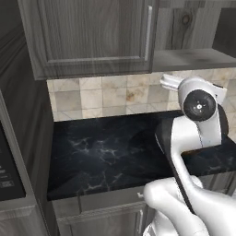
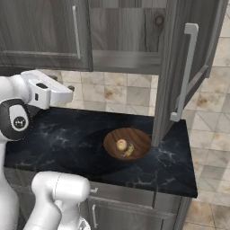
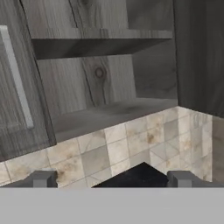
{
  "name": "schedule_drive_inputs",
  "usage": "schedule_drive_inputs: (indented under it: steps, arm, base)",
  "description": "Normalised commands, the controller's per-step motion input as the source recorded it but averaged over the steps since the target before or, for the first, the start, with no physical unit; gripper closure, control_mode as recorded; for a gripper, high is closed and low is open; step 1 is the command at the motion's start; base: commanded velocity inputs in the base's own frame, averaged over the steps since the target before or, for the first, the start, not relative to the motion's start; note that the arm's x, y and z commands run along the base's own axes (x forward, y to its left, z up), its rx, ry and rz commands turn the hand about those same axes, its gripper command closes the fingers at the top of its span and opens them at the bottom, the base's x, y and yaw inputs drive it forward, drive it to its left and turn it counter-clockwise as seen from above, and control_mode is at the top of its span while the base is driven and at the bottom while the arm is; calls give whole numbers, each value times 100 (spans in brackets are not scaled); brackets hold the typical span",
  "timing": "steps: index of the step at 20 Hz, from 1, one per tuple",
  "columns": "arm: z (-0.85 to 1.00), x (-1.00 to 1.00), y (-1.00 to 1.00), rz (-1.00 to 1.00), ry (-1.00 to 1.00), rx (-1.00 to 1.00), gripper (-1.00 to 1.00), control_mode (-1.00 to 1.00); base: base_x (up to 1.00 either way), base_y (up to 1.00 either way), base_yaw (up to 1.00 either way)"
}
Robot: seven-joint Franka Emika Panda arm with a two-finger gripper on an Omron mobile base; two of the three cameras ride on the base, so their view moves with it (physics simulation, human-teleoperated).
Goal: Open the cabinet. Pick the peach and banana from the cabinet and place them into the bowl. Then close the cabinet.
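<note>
**Even, soft rendered light; slightly coarse detail**

Light is flat and moderate, no visible source; the black marble counter (image 1: 110, 152) carries a faint pale sheen; the bowl (image 2: 127, 143) casts a soft dark shadow to its left; the cabinet (image 3: 100, 83) interior is dimmer under its shelves; textures look slightly blurred and pixelated; no edge distortion.

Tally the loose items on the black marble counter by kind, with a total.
Round shallow brown wooden bowl: 1
Small round yellowish-orange peach, in the bowl: 1
Slim curved yellow banana, in the bowl beside the peach: 1
Total: 3
</note>
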Motion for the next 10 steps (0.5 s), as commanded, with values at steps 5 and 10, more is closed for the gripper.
schedule_drive_inputs:
  steps: [5,10]
  arm:
    - [-14,-100,-62,0,0,2,-100,-100]
    - [3,-100,-69,0,1,12,-100,-100]
  base:
    - [0,0,0]
    - [0,0,0]
